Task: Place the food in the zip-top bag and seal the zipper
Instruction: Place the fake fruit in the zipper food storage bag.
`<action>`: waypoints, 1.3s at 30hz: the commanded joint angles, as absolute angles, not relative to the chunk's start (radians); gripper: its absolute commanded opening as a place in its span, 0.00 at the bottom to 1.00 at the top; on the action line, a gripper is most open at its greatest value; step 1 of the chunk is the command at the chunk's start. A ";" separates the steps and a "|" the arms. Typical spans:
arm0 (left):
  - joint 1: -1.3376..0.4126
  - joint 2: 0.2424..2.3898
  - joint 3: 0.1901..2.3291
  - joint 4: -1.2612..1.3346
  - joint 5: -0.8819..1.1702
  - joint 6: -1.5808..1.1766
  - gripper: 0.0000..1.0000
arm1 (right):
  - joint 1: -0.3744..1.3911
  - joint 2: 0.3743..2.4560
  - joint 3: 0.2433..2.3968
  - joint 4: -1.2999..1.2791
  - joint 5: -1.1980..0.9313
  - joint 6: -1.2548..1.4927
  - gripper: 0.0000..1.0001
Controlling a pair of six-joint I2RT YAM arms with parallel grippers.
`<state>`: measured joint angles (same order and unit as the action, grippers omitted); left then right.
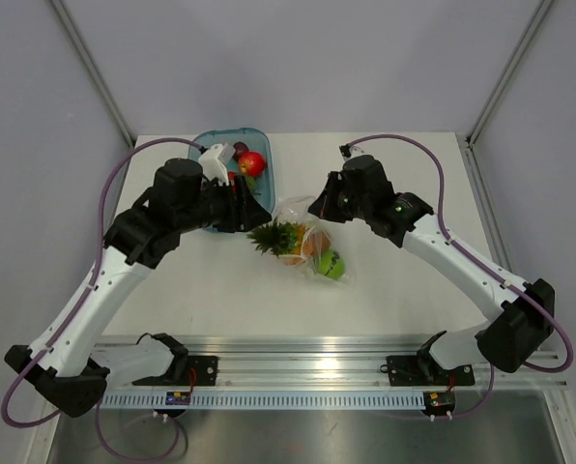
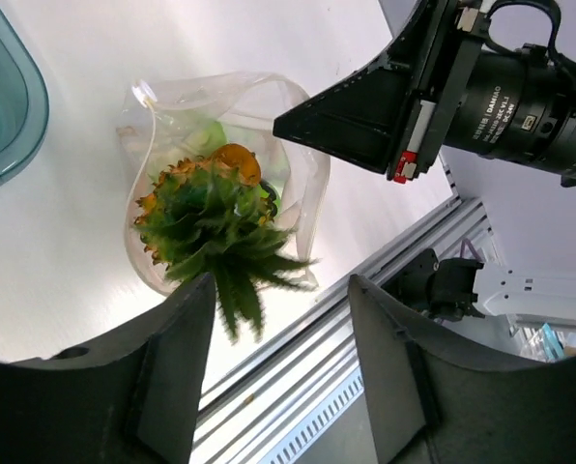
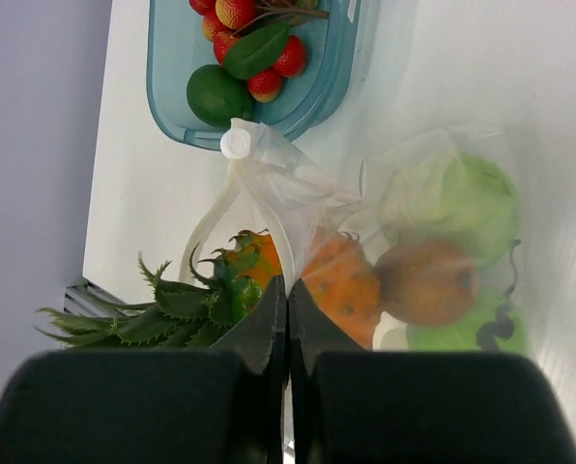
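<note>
While some of the toy food is already sitting inside the zip-top bag [image 1: 296, 211], the job is only getting to about the halfway mark. The bag is lying in the middle of the table [image 1: 414, 174], just beside the blue tray [image 1: 199, 143]. A brown kiwi [image 3: 428, 282], a pale cabbage [image 3: 452, 198], a bumpy orange fruit [image 3: 341, 285] and a green tennis ball [image 1: 331, 263] are showing through the clear plastic. A pineapple [image 2: 211, 222] is only going in partway: its body is resting in the mouth of the bag, but its spiky green leaves are sticking out over the edge. The right jaws are squeezing tight on the thin rim of the bag near the mouth, and they seem to be holding it up and open. The left jaws are standing apart with nothing between them, hanging just over the pineapple leaves. In the tray, a round green fruit [image 3: 217, 95] and some small red pieces [image 3: 290, 58] are waiting, so more food is needing a ride to the bag. The zipper [image 3: 252, 188] is gaping wide, with its white slider [image 3: 235, 143] sitting at the end near the tray. I am guessing that what is left is pushing the pineapple all the way in, bringing over the tray food, and then sliding the zipper shut.
</note>
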<state>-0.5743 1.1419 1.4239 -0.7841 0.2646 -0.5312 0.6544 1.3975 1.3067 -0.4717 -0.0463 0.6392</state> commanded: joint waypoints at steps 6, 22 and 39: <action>-0.565 1.124 1.206 -0.698 0.086 -0.652 0.33 | 0.657 1.355 1.304 -0.387 -0.052 0.666 0.00; -0.396 1.241 0.913 -0.118 0.514 -0.617 0.59 | 0.657 1.347 1.301 -0.383 -0.087 0.661 0.00; -0.436 1.227 0.868 -0.081 0.594 -0.555 0.53 | 0.657 1.371 1.307 -0.379 -0.097 0.663 0.00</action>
